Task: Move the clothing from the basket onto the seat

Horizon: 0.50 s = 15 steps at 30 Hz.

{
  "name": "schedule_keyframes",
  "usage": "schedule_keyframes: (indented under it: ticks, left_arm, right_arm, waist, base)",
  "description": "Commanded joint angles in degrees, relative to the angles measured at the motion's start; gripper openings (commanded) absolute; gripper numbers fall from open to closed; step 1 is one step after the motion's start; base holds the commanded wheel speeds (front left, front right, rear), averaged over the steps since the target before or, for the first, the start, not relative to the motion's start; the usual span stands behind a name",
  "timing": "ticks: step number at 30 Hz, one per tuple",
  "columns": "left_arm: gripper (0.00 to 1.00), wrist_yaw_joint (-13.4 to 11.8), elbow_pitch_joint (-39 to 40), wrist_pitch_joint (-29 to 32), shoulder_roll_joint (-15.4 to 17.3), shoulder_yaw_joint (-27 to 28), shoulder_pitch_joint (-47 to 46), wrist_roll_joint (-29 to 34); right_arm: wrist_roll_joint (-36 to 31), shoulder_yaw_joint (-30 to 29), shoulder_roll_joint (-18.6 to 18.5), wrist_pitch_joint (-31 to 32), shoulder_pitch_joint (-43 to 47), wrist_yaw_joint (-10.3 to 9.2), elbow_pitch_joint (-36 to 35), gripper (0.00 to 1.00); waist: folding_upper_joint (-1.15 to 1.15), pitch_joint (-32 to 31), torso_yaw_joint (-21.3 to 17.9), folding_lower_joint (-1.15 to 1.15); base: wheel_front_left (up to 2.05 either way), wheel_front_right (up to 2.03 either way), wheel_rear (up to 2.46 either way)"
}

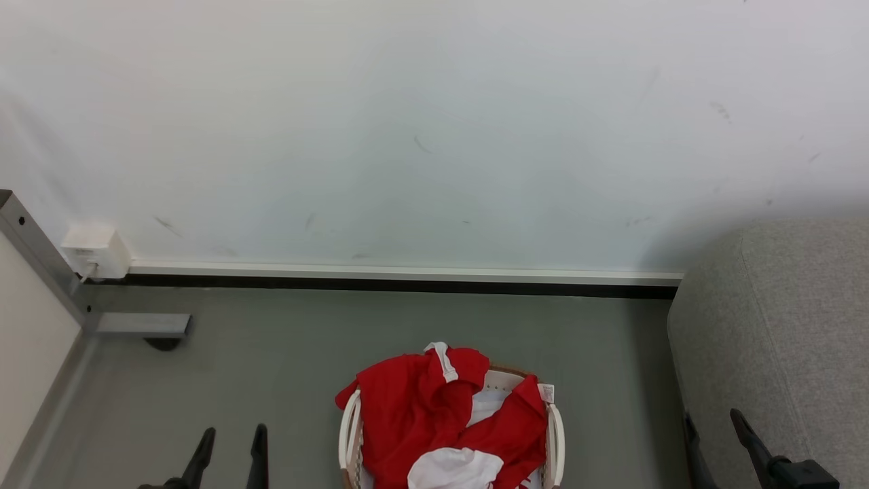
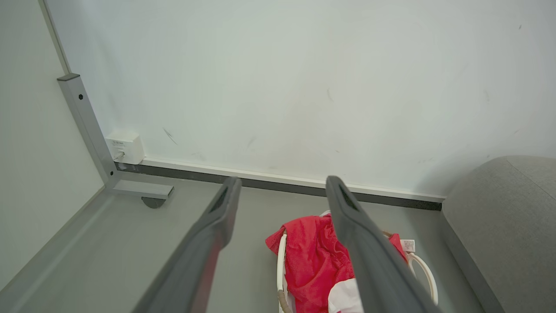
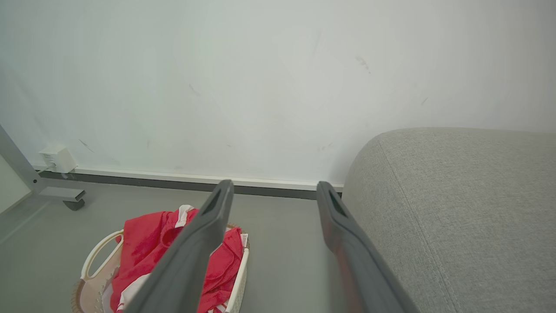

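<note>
Plainly, in the head view, nothing is lifted yet: the soft red clothing with white trim and panels (image 1: 414,407) lies heaped in the small cream-white perforated plastic basket (image 1: 557,435), which stands on the grey floor (image 1: 285,353) near the robot, between its arms. The left gripper (image 1: 233,435) at the near left has its dark fingers spread and empty. The right gripper (image 1: 713,418) at the near right is likewise wide and empty, beside the large light grey upholstered seat (image 1: 781,326) on the right.

In the left wrist view, the left gripper (image 2: 282,180) stands wide apart, with the clothing (image 2: 312,256) below and beyond it.

In the right wrist view, the right gripper (image 3: 274,186) is equally wide, basket (image 3: 97,252) to its left, seat (image 3: 456,195) to its right.

The step in hand looks like the first reach. Next, I judge, one gripper must descend onto the red heap, close on a fold and carry it right to the seat.
</note>
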<state>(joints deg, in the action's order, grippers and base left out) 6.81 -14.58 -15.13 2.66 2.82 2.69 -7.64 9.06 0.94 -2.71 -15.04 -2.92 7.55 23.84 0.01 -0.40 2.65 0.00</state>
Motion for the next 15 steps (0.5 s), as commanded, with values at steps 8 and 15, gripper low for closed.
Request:
schedule_keyframes:
  ticks: [8,15]
  left_arm:
    - [1.00,0.15,-0.07,-0.04,0.40,0.31,0.21,-0.01]
    - [1.00,0.37,0.43,-0.04,0.39,-0.38,-1.43,-0.62]
  right_arm:
    - [0.45,0.30,-0.33,-0.22,-0.24,-0.12,-0.12,1.00]
    - [0.44,1.52,-0.32,-0.22,-2.02,-0.12,-1.40,1.00]
  waist:
    - [-0.01,0.24,-0.26,0.00]
    - [-0.01,2.69,-1.84,0.00]
  base:
    - [0.00,0.00,0.00]
    - [0.00,0.00,0.00]
